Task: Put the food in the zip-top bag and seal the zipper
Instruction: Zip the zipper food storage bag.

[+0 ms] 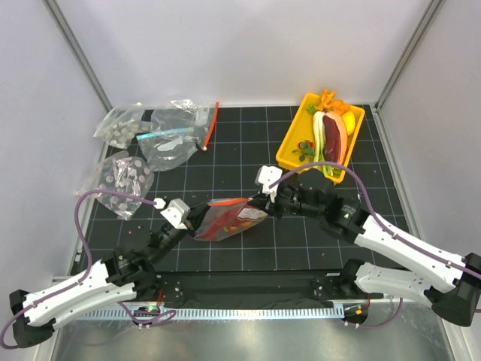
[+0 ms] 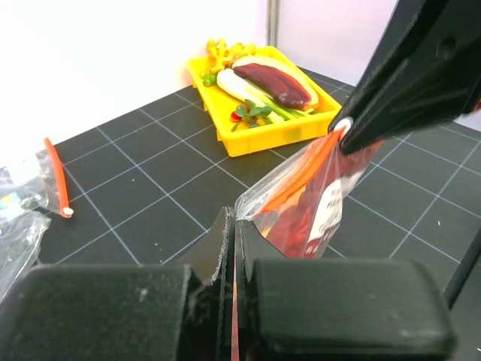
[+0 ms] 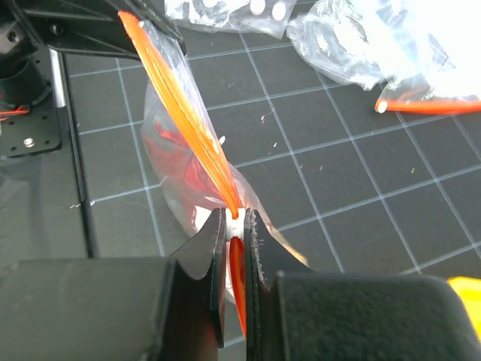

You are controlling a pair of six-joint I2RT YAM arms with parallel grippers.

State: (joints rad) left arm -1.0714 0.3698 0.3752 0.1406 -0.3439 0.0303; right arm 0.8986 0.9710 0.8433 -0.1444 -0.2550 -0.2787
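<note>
1. The zip-top bag [image 1: 210, 229] is held above the bench [image 1: 248, 165] just toward 6 o'clock of its centre, between the two arms. Its mouth edge is held up off the surface.
2. The left end effector [image 1: 195, 223] is clenched on the 9 o'clock end of the zipper [image 1: 229, 201]. The left wrist view shows its fingers [image 2: 219, 248] pressed together with the orange strip pinched between them.
3. The right end effector [image 1: 264, 204] is clenched on the 3 o'clock end of the same strip, which emerges from between its closed fingers [image 3: 214, 248].
4. The zipper runs as one straight band from one end effector to the other. I cannot tell whether its tracks are pressed shut along the whole length.
5. A red lobster [image 1: 234, 218] shows through the clear plastic, inside the bag.
6. At 2 o'clock, well apart from the bag, a yellow tray [image 1: 292, 128] holds a dark red slab [image 1: 334, 135], a leek [image 1: 319, 135], orange pieces [image 1: 328, 98] and a yellow piece [image 1: 349, 120].
7. At 10 o'clock lie bags of grey discs [image 1: 124, 177], a clear bag with white pieces [image 1: 169, 143] and a clear bag with a red zipper [image 1: 212, 124].
</note>
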